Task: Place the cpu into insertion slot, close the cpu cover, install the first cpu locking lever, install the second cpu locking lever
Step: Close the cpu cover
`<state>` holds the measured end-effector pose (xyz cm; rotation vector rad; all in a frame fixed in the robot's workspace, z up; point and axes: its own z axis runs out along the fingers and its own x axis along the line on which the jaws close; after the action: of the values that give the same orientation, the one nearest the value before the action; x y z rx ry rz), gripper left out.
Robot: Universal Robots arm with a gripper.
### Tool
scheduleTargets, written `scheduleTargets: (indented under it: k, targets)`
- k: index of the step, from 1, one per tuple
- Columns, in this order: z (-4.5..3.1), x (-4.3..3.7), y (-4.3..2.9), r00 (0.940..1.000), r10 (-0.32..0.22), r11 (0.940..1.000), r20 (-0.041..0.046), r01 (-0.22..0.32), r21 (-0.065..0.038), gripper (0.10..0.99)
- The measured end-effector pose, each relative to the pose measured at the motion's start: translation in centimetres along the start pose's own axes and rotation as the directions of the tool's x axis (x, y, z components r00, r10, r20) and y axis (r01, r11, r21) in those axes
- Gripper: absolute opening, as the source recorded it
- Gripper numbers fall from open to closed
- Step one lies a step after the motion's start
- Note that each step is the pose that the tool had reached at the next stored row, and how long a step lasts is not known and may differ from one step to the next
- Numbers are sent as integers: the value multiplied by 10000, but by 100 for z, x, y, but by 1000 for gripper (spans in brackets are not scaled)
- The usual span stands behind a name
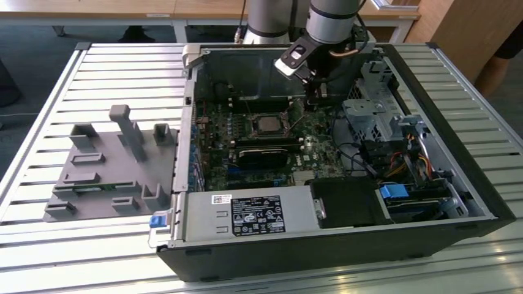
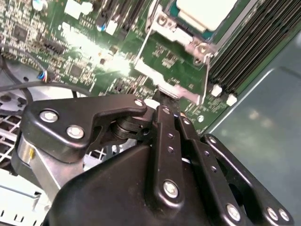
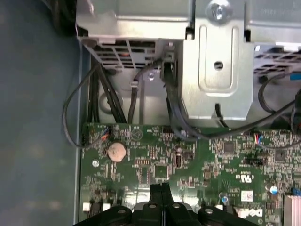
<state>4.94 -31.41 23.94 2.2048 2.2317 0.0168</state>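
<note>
- The arm [image 1: 331,21] is a smooth round tube of silvery grey in the exterior view, with a second grey column [image 1: 268,21] just beside it.
- A black block [image 1: 293,60] with a pale face sits at the wrist.
- The hand [image 2: 170,111] is matt black, built of flat linkage bars.
- Round silver screws [image 2: 170,189] pin the bars at each joint.
- Its two fingers [image 2: 163,123] are narrow, black and blunt-tipped.
- A small yellow mark shows on a silvery part beside the linkage.
</note>
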Motion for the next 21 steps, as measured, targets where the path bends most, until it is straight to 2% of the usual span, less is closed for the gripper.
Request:
scheduleTargets:
  k: [12,13,17,18,21]
  targets:
    - [5,5,-227,10000,-1,10000,-1,1,0,106]
    - [7,6,-267,10000,-1,10000,0,1,0,106]
    - [14,10,-343,10000,0,10000,0,0,1,106]
    - [36,18,-422,10000,-1,10000,0,1,0,106]
    - [62,19,-453,10000,-1,10000,1,1,0,106]
